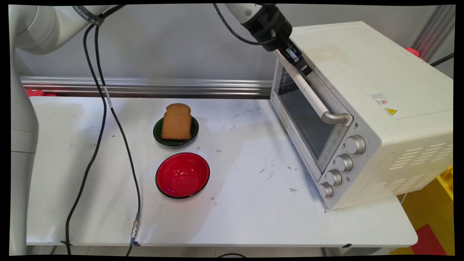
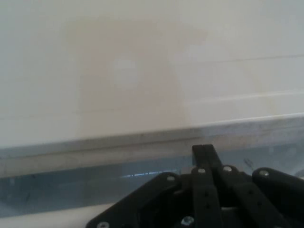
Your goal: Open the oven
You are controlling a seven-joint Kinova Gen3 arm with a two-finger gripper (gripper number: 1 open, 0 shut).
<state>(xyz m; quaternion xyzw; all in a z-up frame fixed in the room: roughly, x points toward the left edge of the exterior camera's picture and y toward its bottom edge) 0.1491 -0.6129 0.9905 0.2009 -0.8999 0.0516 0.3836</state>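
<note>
Bright, even light fills the main view. The surface (image 1: 253, 203) shows soft, faint shadows beside the red bowl (image 1: 182, 175) and the oven (image 1: 362, 112), well below the pincer (image 1: 299, 59). The glass door (image 1: 304, 112) reflects dully. The hand view is hazy, the oven's top washed pale beyond the pincer.

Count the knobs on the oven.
4. They run in a row down the oven's front panel, right of the door: top knob, second, third, bottom. None seem hidden.
</note>
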